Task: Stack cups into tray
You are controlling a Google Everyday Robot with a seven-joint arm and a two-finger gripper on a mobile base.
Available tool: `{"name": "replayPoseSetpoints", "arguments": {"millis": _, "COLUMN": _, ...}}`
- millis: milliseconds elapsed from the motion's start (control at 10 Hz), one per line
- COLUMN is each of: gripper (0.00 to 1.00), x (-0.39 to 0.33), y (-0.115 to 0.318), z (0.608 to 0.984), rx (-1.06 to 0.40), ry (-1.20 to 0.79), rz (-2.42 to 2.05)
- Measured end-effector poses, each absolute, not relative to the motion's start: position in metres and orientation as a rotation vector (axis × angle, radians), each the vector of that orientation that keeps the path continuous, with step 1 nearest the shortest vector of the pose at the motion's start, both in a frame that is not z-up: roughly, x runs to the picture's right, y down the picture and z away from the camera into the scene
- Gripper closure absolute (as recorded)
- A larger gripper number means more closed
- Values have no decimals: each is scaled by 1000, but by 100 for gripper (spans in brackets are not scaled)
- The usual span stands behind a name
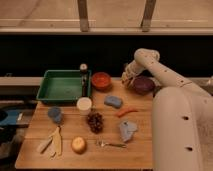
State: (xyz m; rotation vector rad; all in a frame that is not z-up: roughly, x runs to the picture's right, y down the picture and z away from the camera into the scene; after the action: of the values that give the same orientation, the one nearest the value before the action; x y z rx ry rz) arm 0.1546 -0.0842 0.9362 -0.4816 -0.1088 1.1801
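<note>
Green rectangular plastic tray [63,98] is sitting at ten o'clock on the table.
I am hovering my clenched gripper [128,79] at two o'clock; cream-white round cup [84,105] is standing at the tray's five o'clock, blue-grey round cup [55,114] at seven.

I see: cream-white cup [84,105] upright, just in front of tray | blue-grey cup [55,114] upright, to its left | green tray [62,87], both cups outside it

A smooth, rounded cream-white arm [167,77] with small dark dots, its gripper [129,80] over the table [115,157] far side.
</note>
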Motion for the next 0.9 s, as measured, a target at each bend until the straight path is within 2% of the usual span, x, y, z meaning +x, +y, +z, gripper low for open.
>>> {"name": "replayPoseSetpoints", "arguments": {"millis": 400, "gripper": 100, "x": 139, "y": -126, "z": 890, "rx": -428, "ry": -224, "rz": 1170}}
{"name": "replayPoseSetpoints", "arguments": {"millis": 900, "gripper": 100, "x": 84, "y": -118, "z": 846, "rx": -491, "ry": -324, "rz": 1056}}
